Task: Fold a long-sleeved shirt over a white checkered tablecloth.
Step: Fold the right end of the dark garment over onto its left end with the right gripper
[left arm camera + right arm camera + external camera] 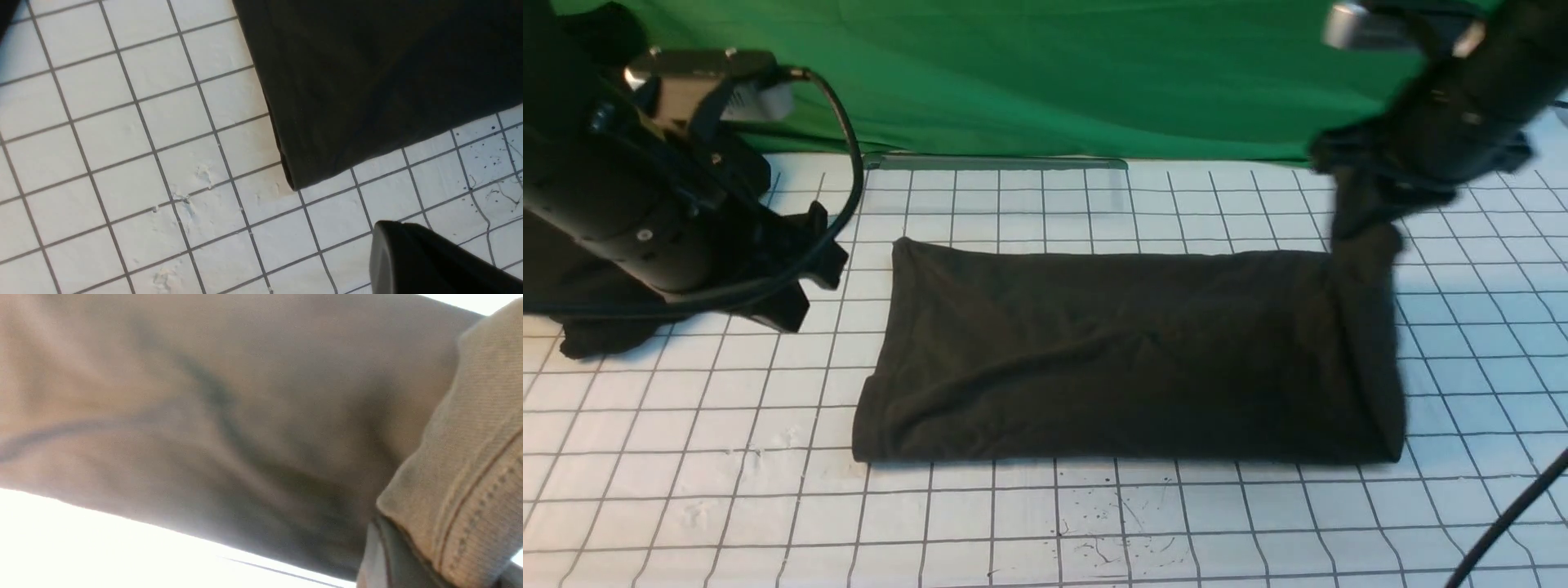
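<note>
The dark charcoal-olive cotton long-sleeved shirt (1127, 359) lies folded on the white grid-lined checkered tablecloth (727, 457). Behind the shirt hangs the plain green cloth backdrop (1054, 73); left of the shirt lies a black shapeless cloth heap (596, 339).

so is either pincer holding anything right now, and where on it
The right pincer is shut on the long-sleeved shirt, pinching its far right corner and lifting that end off the white checkered tablecloth. The left pincer is shut, holding nothing.

Both arms are black tubes. The left arm (621, 220) carries a silver-grey camera block (707, 77) at eleven o'clock, with a looping black cable (849, 155). The blurred right arm (1462, 98) seems to bear a similar silver block (1356, 24).
</note>
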You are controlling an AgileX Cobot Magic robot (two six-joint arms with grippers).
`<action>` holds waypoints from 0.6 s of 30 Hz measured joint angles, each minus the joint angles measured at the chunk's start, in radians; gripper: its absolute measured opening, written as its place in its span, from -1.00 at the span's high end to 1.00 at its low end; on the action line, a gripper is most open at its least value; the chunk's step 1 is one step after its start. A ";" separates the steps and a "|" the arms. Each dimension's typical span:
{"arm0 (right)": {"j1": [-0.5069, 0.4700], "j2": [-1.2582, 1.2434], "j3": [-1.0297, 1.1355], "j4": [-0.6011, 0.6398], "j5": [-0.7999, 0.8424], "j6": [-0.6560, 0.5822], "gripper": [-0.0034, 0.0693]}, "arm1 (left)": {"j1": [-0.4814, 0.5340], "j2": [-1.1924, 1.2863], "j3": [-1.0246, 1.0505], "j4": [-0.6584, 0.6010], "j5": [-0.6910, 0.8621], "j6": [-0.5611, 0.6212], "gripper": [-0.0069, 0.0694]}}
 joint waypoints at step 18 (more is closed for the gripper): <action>0.403 0.350 -0.212 0.145 -0.210 0.103 0.77 | 0.000 0.000 0.008 0.000 -0.036 -0.003 0.83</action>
